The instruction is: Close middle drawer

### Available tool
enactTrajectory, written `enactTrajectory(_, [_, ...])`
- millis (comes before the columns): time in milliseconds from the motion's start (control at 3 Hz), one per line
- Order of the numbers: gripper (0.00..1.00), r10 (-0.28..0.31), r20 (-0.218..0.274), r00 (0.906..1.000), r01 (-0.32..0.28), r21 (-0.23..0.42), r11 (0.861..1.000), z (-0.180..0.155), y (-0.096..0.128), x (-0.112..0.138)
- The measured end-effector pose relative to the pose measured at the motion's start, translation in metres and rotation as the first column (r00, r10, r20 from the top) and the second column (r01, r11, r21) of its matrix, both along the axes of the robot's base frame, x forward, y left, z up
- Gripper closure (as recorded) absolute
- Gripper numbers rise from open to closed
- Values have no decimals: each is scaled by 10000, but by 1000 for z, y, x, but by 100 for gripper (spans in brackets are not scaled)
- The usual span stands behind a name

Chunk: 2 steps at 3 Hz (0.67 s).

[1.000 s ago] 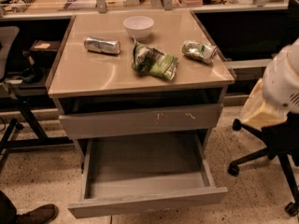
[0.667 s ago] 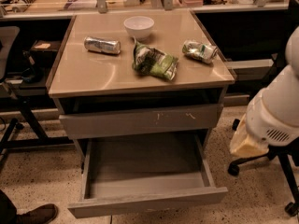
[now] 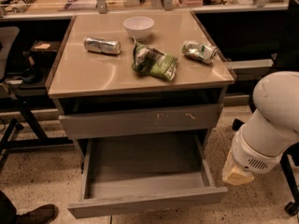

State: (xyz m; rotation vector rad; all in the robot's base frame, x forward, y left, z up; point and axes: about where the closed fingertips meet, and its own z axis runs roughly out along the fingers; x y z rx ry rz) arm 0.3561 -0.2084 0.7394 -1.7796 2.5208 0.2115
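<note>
Partly hidden, the gripper [image 3: 237,172] hangs beside the open middle drawer [image 3: 145,174].

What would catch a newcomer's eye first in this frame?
The middle drawer stands pulled far out under the scratched drawer front, its grey tray bare. A bulky white robot arm fills the lower right beside it; the tool itself shows only in part. On the tabletop sit a white bowl, a green snack bag and two cans.
</note>
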Motion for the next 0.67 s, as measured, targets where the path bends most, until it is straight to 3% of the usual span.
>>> enactTrajectory(333, [100, -2, 24, 10000, 2, 0, 10000, 1, 0, 0])
enactTrajectory(667, [100, -166, -733, 9972, 174, 104, 9998, -41, 9, -20])
